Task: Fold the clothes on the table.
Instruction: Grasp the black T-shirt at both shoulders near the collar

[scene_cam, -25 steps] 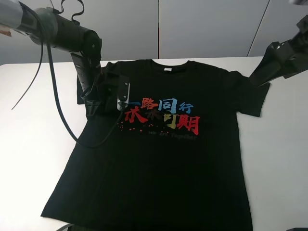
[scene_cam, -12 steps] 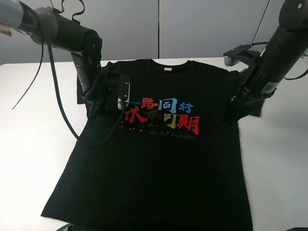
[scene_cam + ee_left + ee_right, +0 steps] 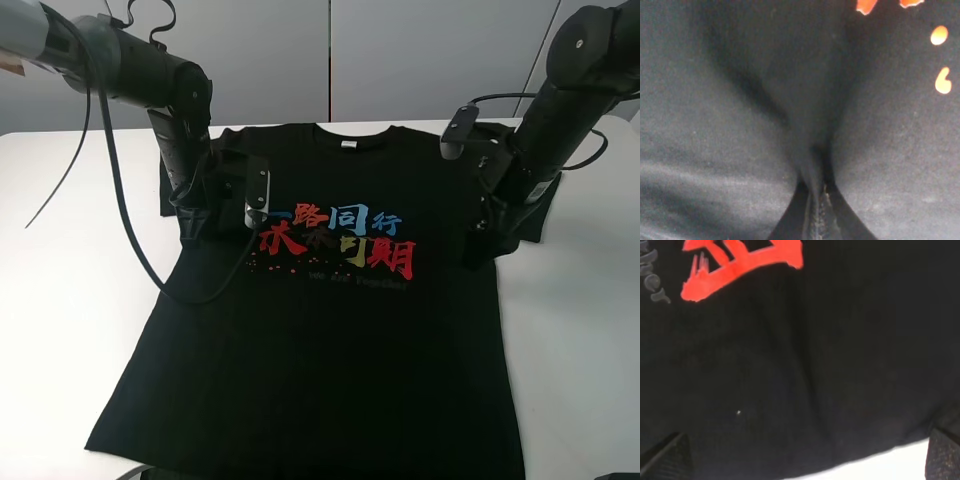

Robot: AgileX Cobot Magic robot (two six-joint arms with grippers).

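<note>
A black T-shirt (image 3: pixel 330 340) with coloured characters printed on the chest lies flat, face up, on the white table (image 3: pixel 70 300). My left gripper (image 3: pixel 197 228) is down at the shirt's left armpit, by the left sleeve. In the left wrist view the left gripper (image 3: pixel 816 220) is shut on a pinched ridge of the black cloth (image 3: pixel 740 125). My right gripper (image 3: pixel 485 245) hangs over the shirt's right side below the right sleeve. In the right wrist view the right gripper (image 3: pixel 805 460) is open wide, its fingertips (image 3: pixel 665 455) just above the cloth (image 3: pixel 815 365), holding nothing.
A black cable (image 3: pixel 130 250) loops from the left arm down over the table and the shirt's left side. The shirt's hem reaches the table's front edge. White table shows on both sides of the shirt.
My right arm has swung in from the far right and come down over the shirt's right side, then moved slightly inward. The left arm and the shirt have not moved.
</note>
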